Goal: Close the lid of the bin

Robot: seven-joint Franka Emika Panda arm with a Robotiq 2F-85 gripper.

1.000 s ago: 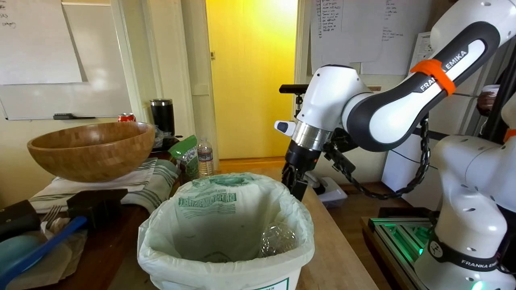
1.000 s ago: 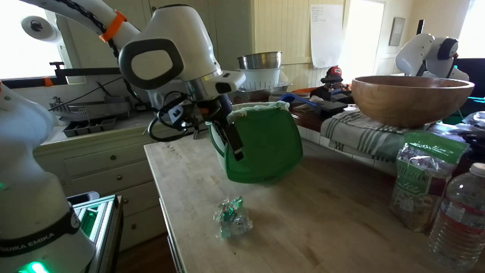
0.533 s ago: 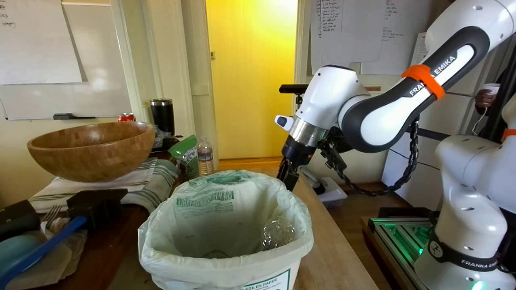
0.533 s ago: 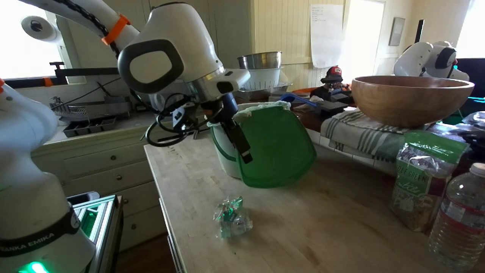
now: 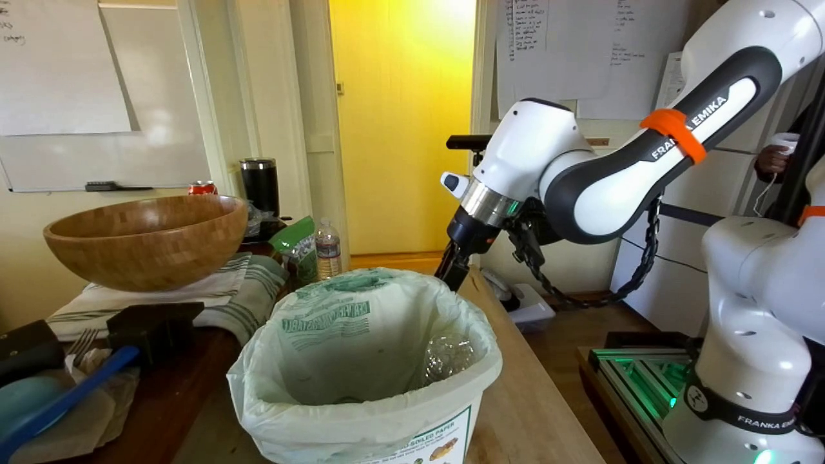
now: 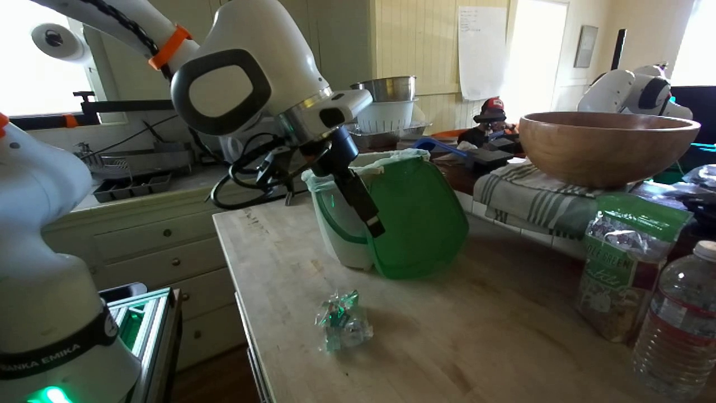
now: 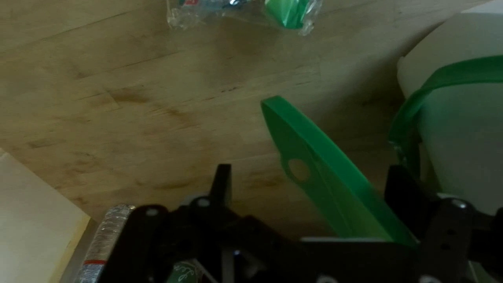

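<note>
Up close in the wrist view, the black two-fingered gripper [image 7: 311, 175] stood wide w/ nothing clamped, the bright green glossy rounded-rectangle plastic lid [image 7: 336, 173] showing in the gap btwn its fingers [image 7: 223, 184]; whether they touched it, couldn't tell! That lid hung steep and open down the side of the white plastic bin [image 7: 463, 153] with its pale green-white bag liner [image 5: 374, 367]. Looked light, thin but stiffish, prob. slippery on that gloss, so best hold was the rim at its free lower end, or just a scoop upward from beneath. Bin looked light too; a hard shove might've skidded it. Next out, the crinkled clear-and-green plastic packet [image 6: 344, 324] lay nr the lid on the pale wooden worktop [image 6: 481, 341], whose edge ran past the packet. The raised dark-brown wooden counter [image 5: 161, 399] boxed in the opp. flank, so more room lay toward the clear plastic water bottle [image 6: 679, 330] and green-topped plastic snack bag [image 6: 626, 274], well apart. Off up on the counter sat the big brown wooden bowl [image 6: 604, 154].
</note>
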